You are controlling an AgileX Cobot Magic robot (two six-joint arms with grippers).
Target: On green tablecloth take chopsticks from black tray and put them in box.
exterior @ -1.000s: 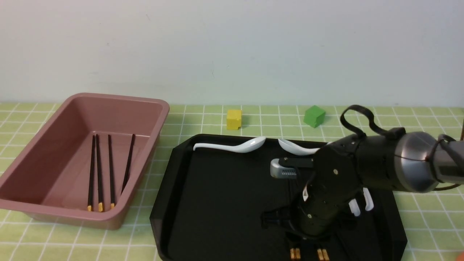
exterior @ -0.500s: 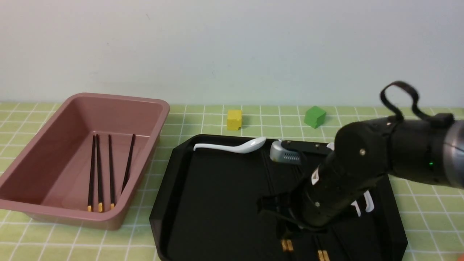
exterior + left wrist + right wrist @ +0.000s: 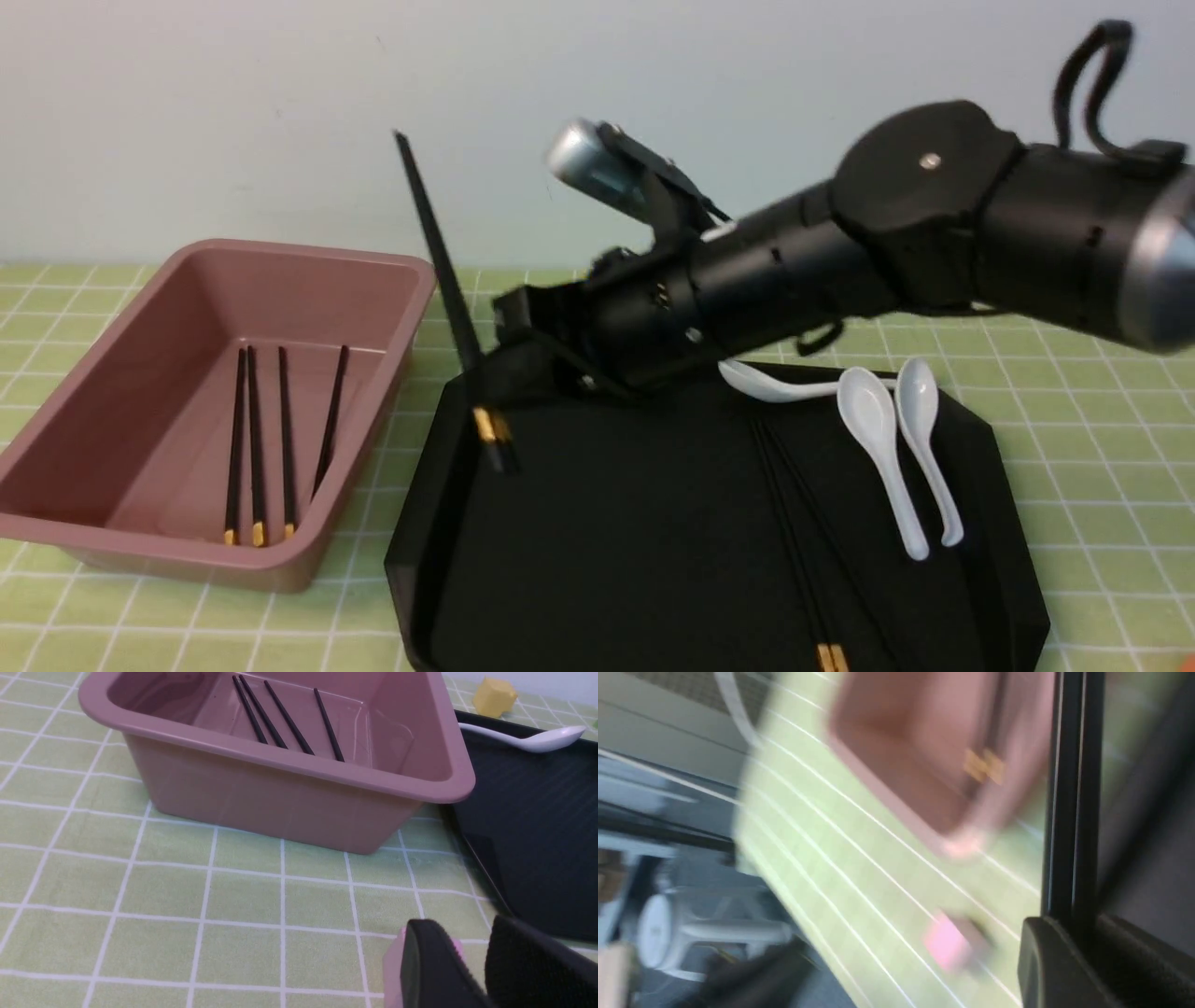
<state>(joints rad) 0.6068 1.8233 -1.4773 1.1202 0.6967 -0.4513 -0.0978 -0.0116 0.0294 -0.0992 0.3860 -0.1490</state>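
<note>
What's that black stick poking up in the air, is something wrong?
Only that stands out: the held chopsticks tilt steeply upward, clamped in the right gripper above the black tray's corner, beside the box. Nothing looks spilled or broken.

Nothing legible is showing in any view. No text, label, brand or number is reading out on the right gripper [image 3: 483, 378], on the chopsticks [image 3: 439, 252] it is clamping, on the box [image 3: 411, 271] beside it, or on the black tray [image 3: 607, 523] below it. The right wrist view is blurring too heavily to read.
</note>
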